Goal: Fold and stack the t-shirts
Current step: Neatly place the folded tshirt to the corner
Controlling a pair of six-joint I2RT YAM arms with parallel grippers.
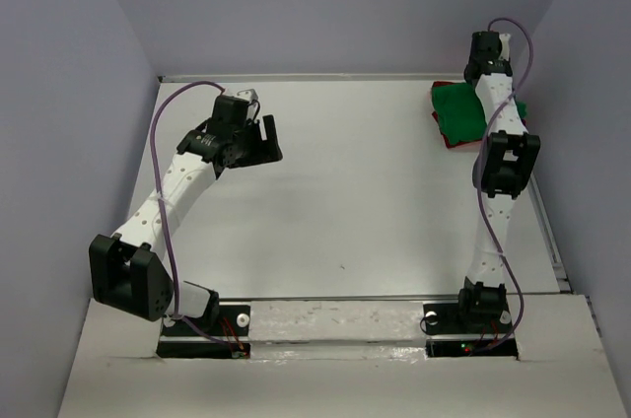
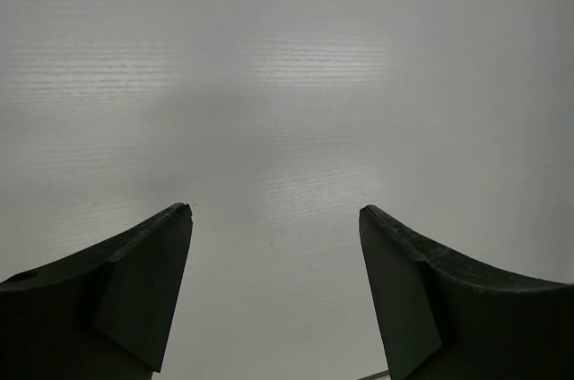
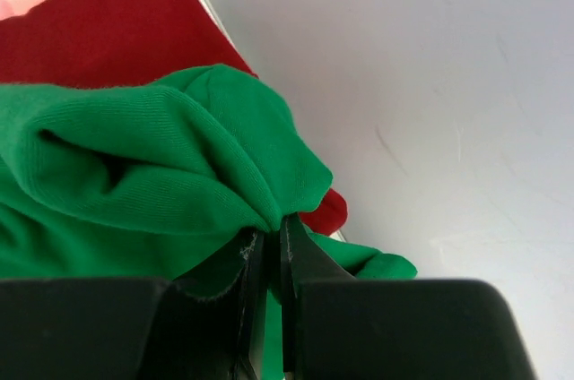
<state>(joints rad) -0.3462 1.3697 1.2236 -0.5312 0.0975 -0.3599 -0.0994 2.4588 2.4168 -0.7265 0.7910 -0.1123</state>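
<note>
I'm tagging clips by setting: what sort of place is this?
Likely a robot lab cell: white table walled by plain grey panels, left arm and right arm bolted at its edge.

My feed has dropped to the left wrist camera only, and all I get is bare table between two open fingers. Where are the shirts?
Observer: At the far right corner of the table. The green shirt lies bunched on top of the dark red shirt.
Operator: Is the right arm on them?
Observer: Yes. The right pincer is shut on a fold of the green shirt.
Operator: And how far is my left arm from that pile?
Observer: The left pincer hangs open over the far left of the table, with a wide bare stretch between it and the shirts.
</note>
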